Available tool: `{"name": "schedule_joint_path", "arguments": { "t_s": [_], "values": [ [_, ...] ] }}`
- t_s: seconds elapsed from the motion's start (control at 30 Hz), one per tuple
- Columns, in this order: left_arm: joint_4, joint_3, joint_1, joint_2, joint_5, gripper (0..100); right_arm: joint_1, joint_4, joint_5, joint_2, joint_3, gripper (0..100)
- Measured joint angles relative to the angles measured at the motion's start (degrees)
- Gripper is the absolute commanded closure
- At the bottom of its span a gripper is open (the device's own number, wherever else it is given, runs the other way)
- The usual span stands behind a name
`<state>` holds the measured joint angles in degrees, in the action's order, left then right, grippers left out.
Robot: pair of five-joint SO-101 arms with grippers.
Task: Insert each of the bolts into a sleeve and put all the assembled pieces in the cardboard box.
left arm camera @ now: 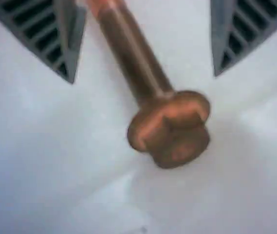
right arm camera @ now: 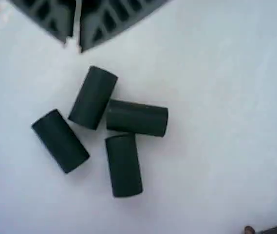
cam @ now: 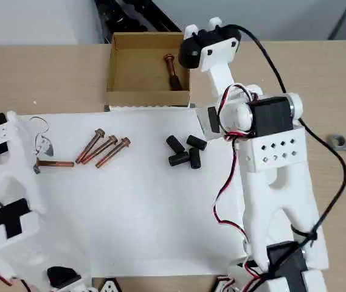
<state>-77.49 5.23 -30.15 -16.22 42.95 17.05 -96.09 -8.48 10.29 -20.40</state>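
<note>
Right arm (cam: 218, 64) overhangs cardboard box (cam: 148, 97) corner; gap between bolts (cam: 106, 148), sleeves (cam: 179, 159).

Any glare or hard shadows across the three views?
High view: even light, only faint shadows by the bolts and sleeves. Left wrist view: soft highlight along the bolt, diffuse shadow beside its head. Right wrist view: the sleeves cast soft shadows, no glare.

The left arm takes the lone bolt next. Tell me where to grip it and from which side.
Grip the bolt by its shank, behind the head. Come straight down: it lies flat on the sheet, the open left gripper astride it.
</note>
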Motion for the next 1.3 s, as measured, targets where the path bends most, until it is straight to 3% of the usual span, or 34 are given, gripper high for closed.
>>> {"name": "schedule_joint_path", "arguments": {
  "t_s": [0.4, 0.6, 0.77, 0.93, 1.07, 1.3],
  "values": [
    [5.10, -0.44, 0.44, -6.77, 0.97, 83, 0.00, 0.00, 0.00, 0.00, 0.00, 99.7],
    [5.45, -0.88, 0.88, -7.03, 0.88, 98, 0.09, 0.00, 0.00, 0.00, 0.00, 99.7],
    [6.42, -0.88, 2.37, -5.36, -2.46, 99, 0.09, 0.00, 0.00, 0.00, 0.00, 99.6],
    [3.60, 0.26, 2.20, 2.29, -4.40, 99, 0.09, 0.00, 0.00, 0.00, 0.00, 99.6],
    [-0.44, 0.26, 4.84, 17.41, -9.49, 99, -0.88, 0.00, 0.00, 0.09, 0.88, 99.6],
    [-7.30, 0.26, 8.44, 41.32, -16.09, 99, -1.58, 1.05, 0.00, 5.89, 15.21, 99.6]
  ]
}}
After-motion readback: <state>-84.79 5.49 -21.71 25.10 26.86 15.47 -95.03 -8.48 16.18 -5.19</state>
